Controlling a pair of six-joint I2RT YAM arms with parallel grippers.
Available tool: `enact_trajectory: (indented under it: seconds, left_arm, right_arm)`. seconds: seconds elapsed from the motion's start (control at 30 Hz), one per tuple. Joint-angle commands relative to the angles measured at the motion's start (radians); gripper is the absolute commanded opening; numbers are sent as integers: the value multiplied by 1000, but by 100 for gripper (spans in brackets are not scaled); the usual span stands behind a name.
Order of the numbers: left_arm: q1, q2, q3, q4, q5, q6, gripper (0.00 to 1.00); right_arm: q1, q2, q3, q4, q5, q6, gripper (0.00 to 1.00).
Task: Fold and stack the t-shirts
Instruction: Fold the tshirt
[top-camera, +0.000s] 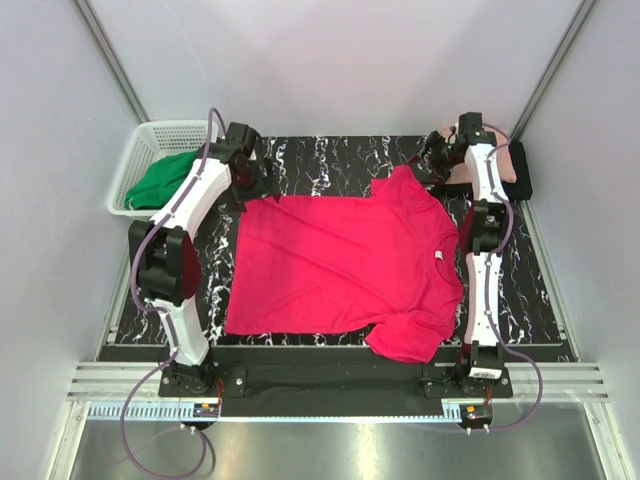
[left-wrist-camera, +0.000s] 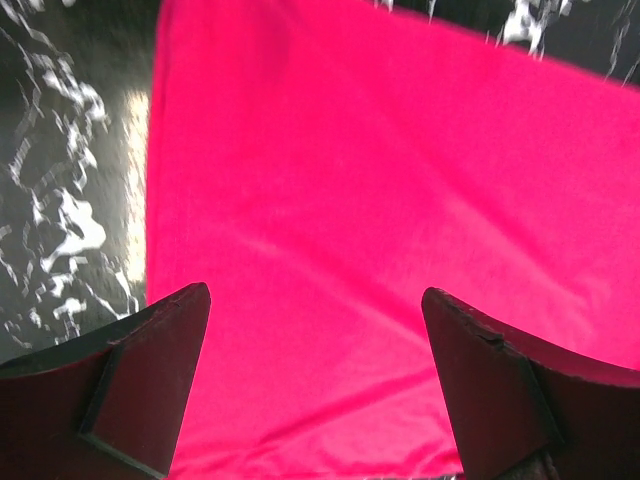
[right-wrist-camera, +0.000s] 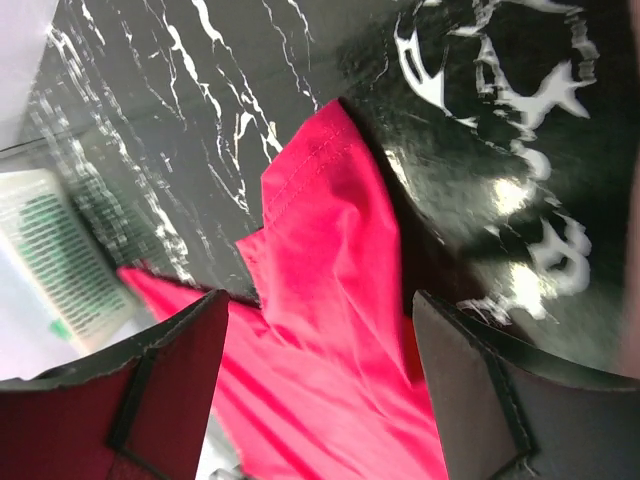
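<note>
Crimson-pink t-shirt (top-camera: 340, 265) lies spread flat on the black marbled desk (top-camera: 330, 155), hem toward the left hand, collar toward the right. Left hand (top-camera: 252, 182) is released, jaws wide, nothing in them. It hovers well above the far hem corner (left-wrist-camera: 175, 60), with cloth directly below and between its fingers (left-wrist-camera: 150, 370). Right hand (top-camera: 440, 155) is also released and empty, poised over the far sleeve (right-wrist-camera: 320, 200); the sleeve tip lies ahead of its fingers (right-wrist-camera: 170, 360).

The cloth looks thin, light and limp, so it'll likely sag and drag unless both ends lift together. Best holds are probably the stitched edges, the hem corner under the left hand and the sleeve seam under the right, pinched low against the desk.

Beyond the right hand, partly hidden by the arm, sit a salmon-pink shirt (top-camera: 512, 160) and a black shirt (top-camera: 523, 186), apparently folded. Left of the left hand is a white basket (top-camera: 135, 160) with green cloth (top-camera: 165, 180) in it.
</note>
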Motion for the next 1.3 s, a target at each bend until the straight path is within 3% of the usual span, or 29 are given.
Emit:
enact_trajectory:
  seconds: [0.0,0.4,0.93,1.27]
  left_arm:
    - [-20,-95,-39,22,35,17,92]
    - [-31,-158,-62,22,44,17,91]
    - [-32,-155,-65,23,49,9,91]
    - [-32,-157,-75,20,38,9,90]
  right_arm:
    - [2,12,49,97,-126,97,82]
    - [2,38,21,162,-137,134,81]
    - [9,8,-17,30,35,36,78]
    - [36,66,21,22,4,40,76]
